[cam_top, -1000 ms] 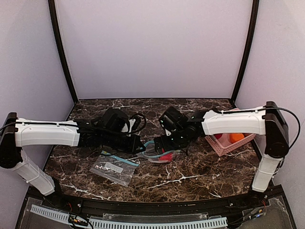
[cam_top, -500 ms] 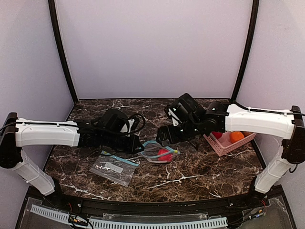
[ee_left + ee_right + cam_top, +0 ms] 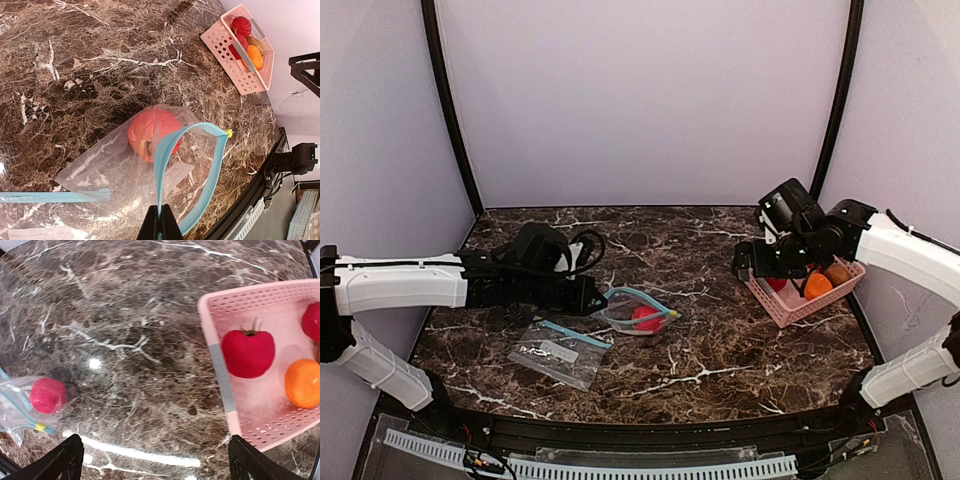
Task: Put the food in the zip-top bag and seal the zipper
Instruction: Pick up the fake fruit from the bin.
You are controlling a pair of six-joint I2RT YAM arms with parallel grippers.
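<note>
Risk: spillage from any sideways tug.
Your left gripper (image 3: 160,223) pinches the teal-blue zipper strip (image 3: 160,170) of the clear plastic bag (image 3: 90,170), one red round fruit (image 3: 150,132) inside; your right gripper (image 3: 155,452), spread empty, hangs at the pink slatted basket (image 3: 260,290), well apart from the bag.

Pink basket (image 3: 788,311) on marble table (image 3: 720,345)

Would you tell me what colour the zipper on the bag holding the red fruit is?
Teal-blue; the zipper shows best in the left wrist view.
</note>
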